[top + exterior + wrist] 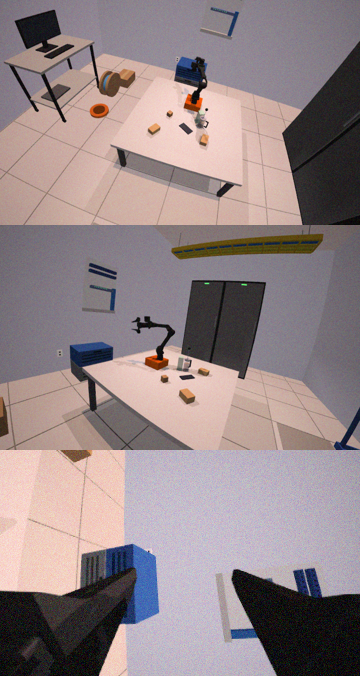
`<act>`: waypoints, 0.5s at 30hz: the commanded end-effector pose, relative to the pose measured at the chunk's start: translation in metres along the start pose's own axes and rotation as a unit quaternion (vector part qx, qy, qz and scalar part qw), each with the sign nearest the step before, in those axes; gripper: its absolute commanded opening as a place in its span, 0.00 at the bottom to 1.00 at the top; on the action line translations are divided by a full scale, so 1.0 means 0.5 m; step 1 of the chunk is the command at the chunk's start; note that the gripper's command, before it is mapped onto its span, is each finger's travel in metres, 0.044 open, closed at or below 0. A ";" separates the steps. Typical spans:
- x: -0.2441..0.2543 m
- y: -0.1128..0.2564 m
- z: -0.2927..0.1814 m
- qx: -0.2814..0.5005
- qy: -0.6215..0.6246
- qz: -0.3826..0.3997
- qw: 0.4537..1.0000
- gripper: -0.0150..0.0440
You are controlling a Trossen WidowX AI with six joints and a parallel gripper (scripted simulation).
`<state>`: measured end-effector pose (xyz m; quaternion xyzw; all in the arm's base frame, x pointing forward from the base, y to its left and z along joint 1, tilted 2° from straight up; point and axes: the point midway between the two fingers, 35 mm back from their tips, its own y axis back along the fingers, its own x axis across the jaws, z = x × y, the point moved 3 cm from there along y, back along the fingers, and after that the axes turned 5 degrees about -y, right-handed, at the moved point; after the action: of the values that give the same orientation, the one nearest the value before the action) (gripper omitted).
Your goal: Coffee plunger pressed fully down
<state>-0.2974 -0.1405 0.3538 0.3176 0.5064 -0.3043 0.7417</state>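
Note:
The coffee press [200, 125] [186, 366] is a small clear glass with a dark handle, upright on the white table [170, 148] [212, 407]. Its plunger knob [206, 109] [188, 348] is a black ball on a thin rod, raised well above the press. My gripper [132, 325] [185, 573] is open and empty. It is high up on the far side of the arm's base from the press, pointing level toward the wall. The press is not in the wrist view.
A pale green box [201, 114] [180, 363] stands close beside the press. A dark flat slab [185, 128] [187, 377], a small brown cube [169, 113] [164, 379] and two tan blocks [154, 129] [204, 140] [187, 395] [203, 372] lie on the table. The arm's orange base [193, 103] [156, 363] is nearby.

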 end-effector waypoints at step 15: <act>0.108 0.045 0.321 -0.219 -0.071 0.116 0.966 1.00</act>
<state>-0.2150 -0.2355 0.3511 0.2167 0.4819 -0.1716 0.8314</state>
